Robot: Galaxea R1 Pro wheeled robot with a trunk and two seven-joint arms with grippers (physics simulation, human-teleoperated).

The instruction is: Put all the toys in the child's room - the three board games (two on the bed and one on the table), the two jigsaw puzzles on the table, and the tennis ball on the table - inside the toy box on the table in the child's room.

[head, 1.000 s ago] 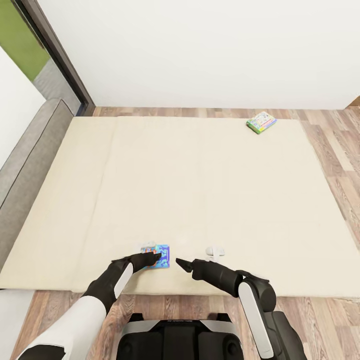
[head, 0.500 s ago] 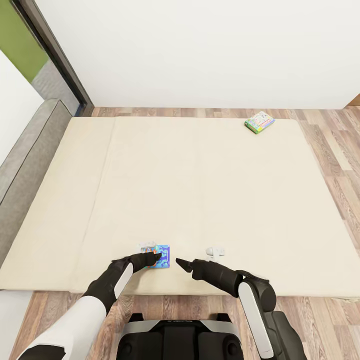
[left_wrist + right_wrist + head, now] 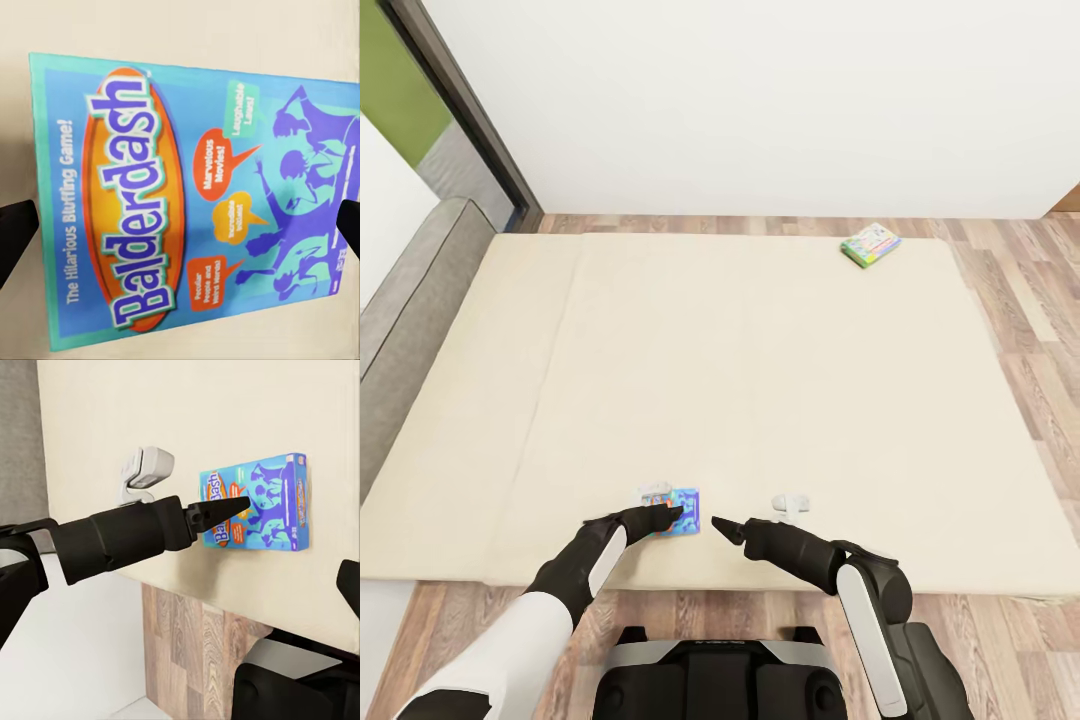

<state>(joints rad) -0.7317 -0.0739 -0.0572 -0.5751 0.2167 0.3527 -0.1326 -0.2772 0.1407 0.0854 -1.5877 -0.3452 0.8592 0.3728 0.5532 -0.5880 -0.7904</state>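
Your left gripper holds the blue-purple board game at the bed's near edge.

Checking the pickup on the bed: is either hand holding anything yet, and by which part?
One thing is held. The left hand grips the blue-purple board game, fingers either side of it; the right hand is empty.
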